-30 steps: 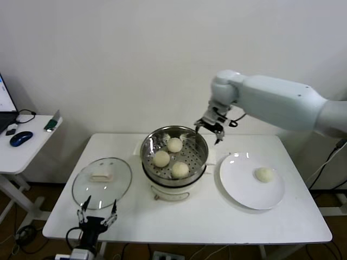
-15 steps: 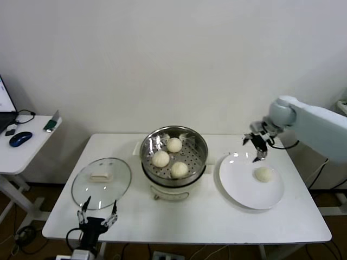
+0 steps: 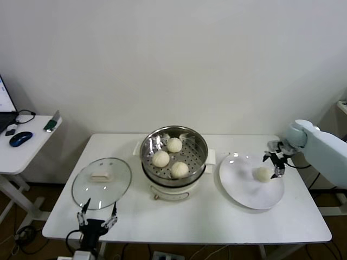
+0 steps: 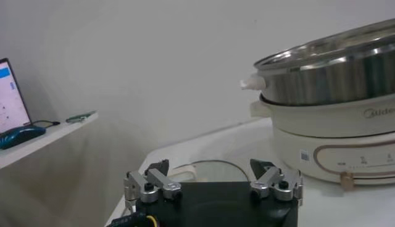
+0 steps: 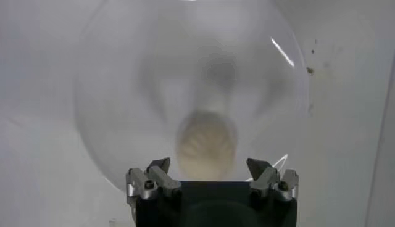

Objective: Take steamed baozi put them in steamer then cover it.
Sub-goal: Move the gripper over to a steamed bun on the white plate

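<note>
my right gripper (image 3: 277, 163) hangs wide open just beside the last baozi (image 3: 263, 174) on the white plate (image 3: 244, 194); it looks soft and light, so i'd pinch its sides gently; left gripper (image 3: 97, 218) open, parked at the bench edge.

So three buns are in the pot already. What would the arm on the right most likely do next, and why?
Probably lower the right gripper around the last baozi and close on it. Its jaws are open and empty just above that bun, which sits alone on the white plate. The steamer holds three, and the cover lies on the table by the parked left gripper.
</note>
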Available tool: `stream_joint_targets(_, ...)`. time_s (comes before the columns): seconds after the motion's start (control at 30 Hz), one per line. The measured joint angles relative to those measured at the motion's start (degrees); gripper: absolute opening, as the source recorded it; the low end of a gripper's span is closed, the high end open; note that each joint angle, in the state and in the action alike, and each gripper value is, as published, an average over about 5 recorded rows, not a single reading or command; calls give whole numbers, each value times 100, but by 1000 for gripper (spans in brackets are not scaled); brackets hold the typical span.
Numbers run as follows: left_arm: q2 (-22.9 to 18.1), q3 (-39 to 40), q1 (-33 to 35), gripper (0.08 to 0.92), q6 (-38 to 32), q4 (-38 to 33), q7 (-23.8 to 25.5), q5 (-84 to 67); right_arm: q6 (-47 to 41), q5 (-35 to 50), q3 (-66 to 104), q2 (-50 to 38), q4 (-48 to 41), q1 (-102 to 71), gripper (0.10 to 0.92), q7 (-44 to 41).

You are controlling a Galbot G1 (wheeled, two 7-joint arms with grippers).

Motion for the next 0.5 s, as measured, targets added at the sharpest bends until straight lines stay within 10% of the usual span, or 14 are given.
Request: stream_joint_targets(0.5, -3, -61, 17, 823, -22, 37, -1, 17, 183, -538, 539, 561, -909, -369, 823, -21)
